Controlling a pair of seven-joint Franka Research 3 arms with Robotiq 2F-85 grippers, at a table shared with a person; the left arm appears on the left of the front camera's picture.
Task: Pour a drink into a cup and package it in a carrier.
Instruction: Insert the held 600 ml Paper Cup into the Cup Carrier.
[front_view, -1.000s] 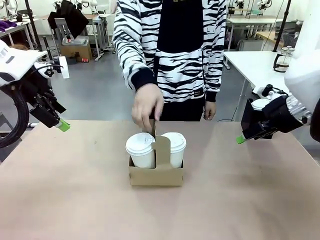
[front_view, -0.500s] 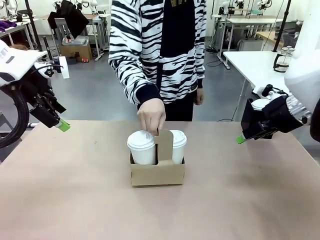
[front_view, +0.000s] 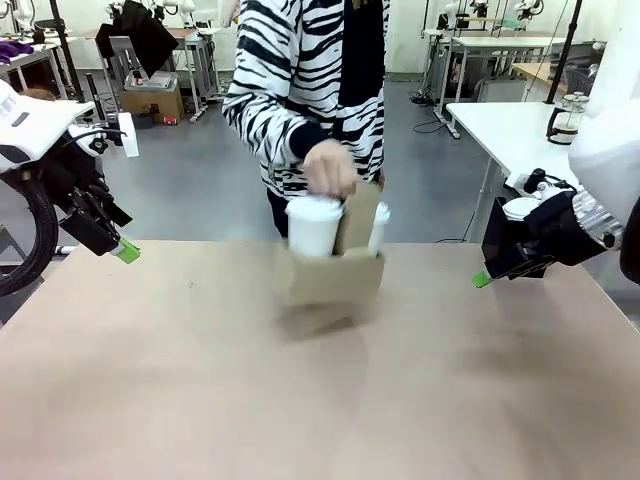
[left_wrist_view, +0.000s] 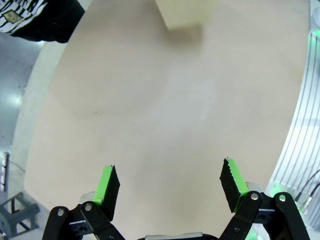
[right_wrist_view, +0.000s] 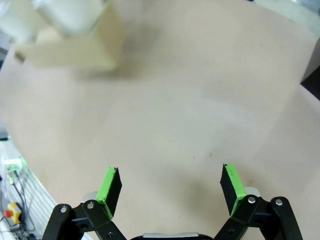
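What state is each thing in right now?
carrier: lifted off the table, held by the person's hand, blurred
left cup: lidded, in the carrier
right cup: lidded, in the carrier
left gripper: open, empty
right gripper: open, empty

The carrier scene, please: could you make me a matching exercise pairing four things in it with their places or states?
Things:
1. carrier
2. left hand
3. right hand
4. person's hand

States:
A. open, at the table's right edge
B. gripping the handle tab
C. lifted off the table, holding white cups
D. open, at the table's left edge

Pairs: 1-C, 2-D, 3-A, 4-B
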